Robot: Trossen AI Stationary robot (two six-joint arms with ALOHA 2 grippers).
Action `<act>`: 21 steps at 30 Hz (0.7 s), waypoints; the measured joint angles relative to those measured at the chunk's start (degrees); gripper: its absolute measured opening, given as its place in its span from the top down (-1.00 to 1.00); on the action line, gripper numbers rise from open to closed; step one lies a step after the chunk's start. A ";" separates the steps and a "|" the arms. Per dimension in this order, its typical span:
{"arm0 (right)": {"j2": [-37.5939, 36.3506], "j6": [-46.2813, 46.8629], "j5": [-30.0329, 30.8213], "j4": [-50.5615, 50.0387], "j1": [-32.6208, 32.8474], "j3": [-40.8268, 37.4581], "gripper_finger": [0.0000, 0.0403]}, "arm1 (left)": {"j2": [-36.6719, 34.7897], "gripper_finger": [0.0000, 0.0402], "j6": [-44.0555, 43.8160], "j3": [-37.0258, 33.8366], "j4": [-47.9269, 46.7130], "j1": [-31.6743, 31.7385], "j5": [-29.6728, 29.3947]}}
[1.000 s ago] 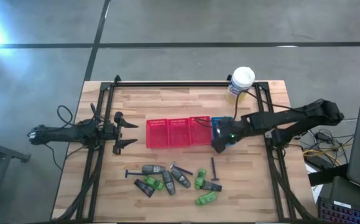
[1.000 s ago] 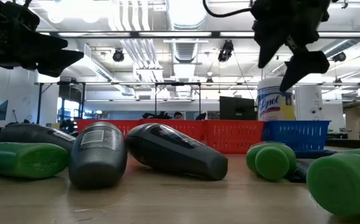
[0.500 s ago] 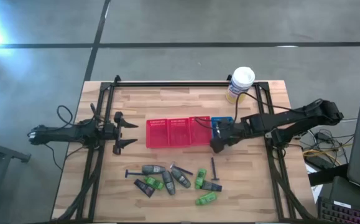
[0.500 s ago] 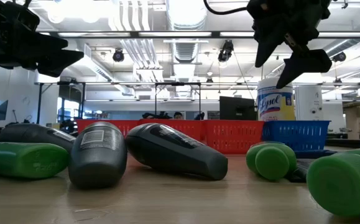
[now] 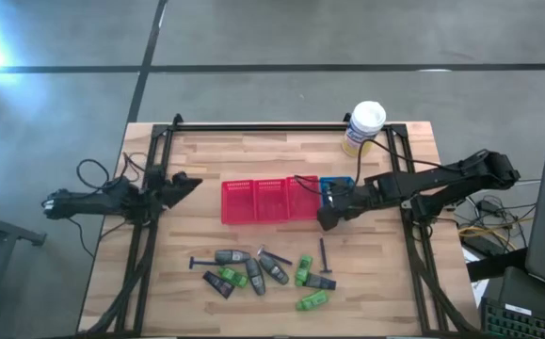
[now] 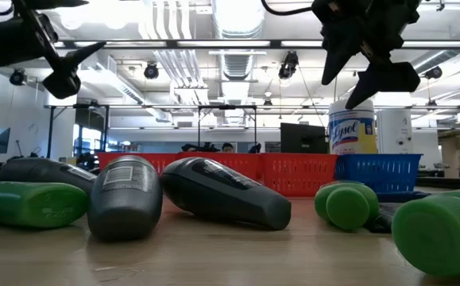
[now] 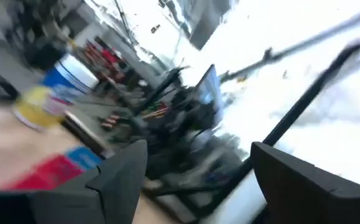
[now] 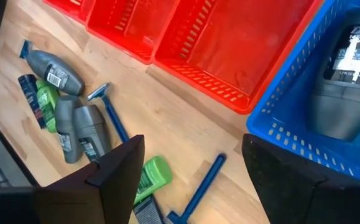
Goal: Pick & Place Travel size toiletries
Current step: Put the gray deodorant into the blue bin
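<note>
Right side: my right arm (image 5: 413, 188) reaches in from the desk's right edge. My right jaws hang above the desk (image 5: 394, 282), at the near corner of the blue basket (image 5: 340, 185), where it meets the red baskets (image 5: 269, 201). The right jaws stand apart with nothing between them.

The wrist view looks down past the fingers (image 8: 114, 177). One grey mini bottle (image 8: 347, 93) lies inside the blue basket. The red compartments next to it show only mesh.

The other toiletries lie loose on the desk's near half, well apart from the baskets:
- Grey bottles (image 5: 230, 256) lie on their sides in a cluster.
- Green tubes (image 5: 312, 301) are mixed in among and beside them.
- A small black tube (image 5: 217, 282) is at the cluster's left end.
- One razor (image 5: 324, 254) is near the right of the group, and another (image 5: 200, 262) is at the left.

A white-and-yellow canister (image 5: 363, 127) stands upright at the far right corner.

Left side: my left arm (image 5: 112, 200) is moving at the desk's left edge, raised off the wood. The left jaws are spread wide and empty. That wrist view is too smeared to read more.
</note>
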 joint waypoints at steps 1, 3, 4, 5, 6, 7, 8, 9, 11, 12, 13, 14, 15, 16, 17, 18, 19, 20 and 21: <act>0.00 -0.19 0.00 0.09 0.00 0.00 -0.29 | 0.00 -0.45 -2.16 0.00 -0.13 0.00 0.01; 0.00 -0.24 0.00 0.05 0.00 0.00 -0.27 | 0.04 -0.45 -3.18 0.00 -0.46 0.00 0.01; 0.00 -0.27 0.00 0.06 0.00 0.00 -0.26 | 0.04 -0.45 -3.23 0.00 -0.09 -0.02 -0.17; 0.00 -0.46 0.00 0.05 0.00 0.00 -0.24 | 0.04 -0.45 -3.67 0.00 0.18 -0.02 -0.42; 0.00 -0.69 0.00 0.07 0.00 0.00 -0.23 | 0.06 -0.45 -4.66 0.00 0.18 -0.02 -0.53; 0.00 -1.02 0.00 0.04 0.00 0.00 -0.23 | 0.07 -0.45 -5.77 0.00 0.05 -0.02 -0.60; 0.00 -1.27 0.00 0.07 0.00 0.00 -0.22 | 0.07 -0.45 -6.53 0.00 -0.03 -0.02 -0.60; 0.00 -1.52 0.00 0.07 0.00 0.00 -0.21 | 0.07 -0.45 -6.96 0.00 0.00 -0.02 -0.61; 0.00 -1.94 -0.02 0.12 0.00 0.00 -0.20 | 0.23 -0.45 -6.96 0.00 -0.20 -0.02 -1.85; 0.00 -2.04 -0.01 0.13 0.00 0.00 -0.19 | 0.38 -0.45 -6.97 0.00 -0.58 -0.03 -3.49; 0.00 -2.27 -0.01 0.15 0.00 0.00 -0.19 | 0.51 -0.45 -6.96 0.00 -0.81 -0.07 -5.58; 0.00 -2.43 0.03 0.16 0.00 0.00 -0.19 | 0.76 -0.45 -6.96 0.00 -1.01 -0.07 -7.67; 0.00 -2.68 0.25 0.17 0.00 0.00 -0.19 | 0.96 -0.45 -6.95 0.00 -1.07 -0.07 -10.40; 0.00 -2.94 0.76 0.20 0.01 0.00 -0.19 | 1.17 -0.45 -6.94 0.00 -1.11 -0.07 -13.09; 0.00 -3.05 1.43 0.22 0.00 0.00 -0.20 | 1.37 -0.45 -7.04 0.00 -1.13 -0.07 -15.93; 0.00 -3.12 1.86 0.22 0.00 0.00 -0.21 | 1.59 -0.45 -7.65 0.00 -1.15 -0.07 -18.91; 0.00 -3.30 2.27 0.24 0.00 0.00 -0.23 | 1.96 -0.45 -8.86 0.00 -1.17 -0.07 -21.62; 0.00 -3.49 2.82 0.26 0.00 0.00 -0.24 | 2.32 -0.45 -10.84 0.00 -1.48 -0.03 -23.87; 0.00 -3.79 3.04 0.26 0.00 0.00 -0.26 | 2.60 -0.45 -13.48 0.00 -1.76 0.00 -25.37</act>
